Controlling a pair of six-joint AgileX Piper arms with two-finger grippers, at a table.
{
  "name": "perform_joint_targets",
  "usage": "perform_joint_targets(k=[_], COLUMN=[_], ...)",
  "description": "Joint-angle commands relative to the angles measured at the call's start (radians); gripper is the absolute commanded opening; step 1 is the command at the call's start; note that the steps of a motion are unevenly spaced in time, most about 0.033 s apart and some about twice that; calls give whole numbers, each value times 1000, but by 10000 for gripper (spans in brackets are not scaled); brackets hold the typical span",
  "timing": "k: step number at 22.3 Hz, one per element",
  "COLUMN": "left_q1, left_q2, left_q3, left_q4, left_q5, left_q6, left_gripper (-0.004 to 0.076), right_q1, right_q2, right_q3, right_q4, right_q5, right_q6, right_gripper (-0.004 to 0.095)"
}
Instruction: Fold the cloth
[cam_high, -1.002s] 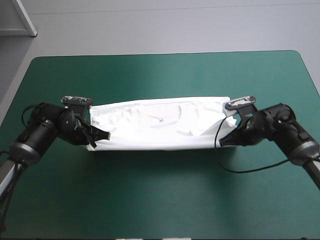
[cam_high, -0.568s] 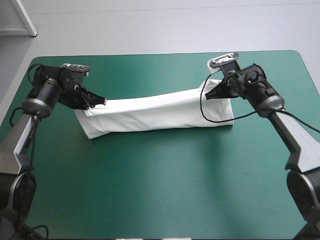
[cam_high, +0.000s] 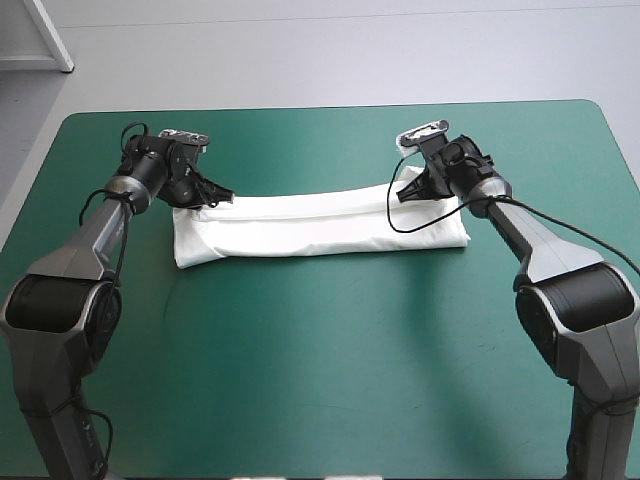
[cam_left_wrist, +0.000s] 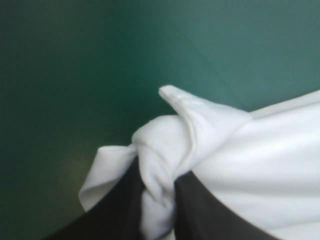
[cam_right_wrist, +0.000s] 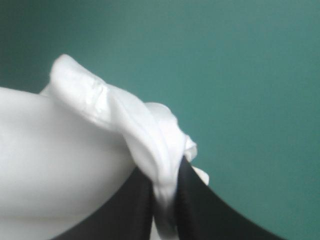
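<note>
Left hand (cam_high: 226, 199) and right hand (cam_high: 401, 194) each pinch one T-shirt (cam_high: 320, 225) end.

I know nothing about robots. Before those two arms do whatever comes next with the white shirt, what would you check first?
1. Left gripper grips the T-shirt: ok, shut on a bunched far corner.
2. Right gripper grips it too: ok, shut on the opposite far corner.
3. T-shirt is down on the teal-green cover: ok, a long folded band lies between the arms, with only the held corners raised.
4. Band lies square to the table: not ok, its right end sits slightly farther away.
5. Folded layers line up at the edges: cannot tell from these views.
</note>
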Motion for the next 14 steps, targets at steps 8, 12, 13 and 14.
perform_joint_targets(k=[8,12,13,14], left_q1=[4,-14,-28,-44], left_q2=[-77,-102,-100,-97], left_q3=[-269,-362,-362,-362], left_q4=[-9,-185,-193,-193], left_q5=[250,314,314,316], left_q6=[-29,13,22,22], left_gripper=[525,286,237,188], right_q1=[-9,-107,-145,-173], right_q2=[-204,-288,-293,-293], right_q3=[-37,-31,-31,-29], right_q4=[-67,88,171,231], right_q5=[-58,50,76,105], right_q6=[41,-9,-57,-93], right_gripper=[804,805,805,805])
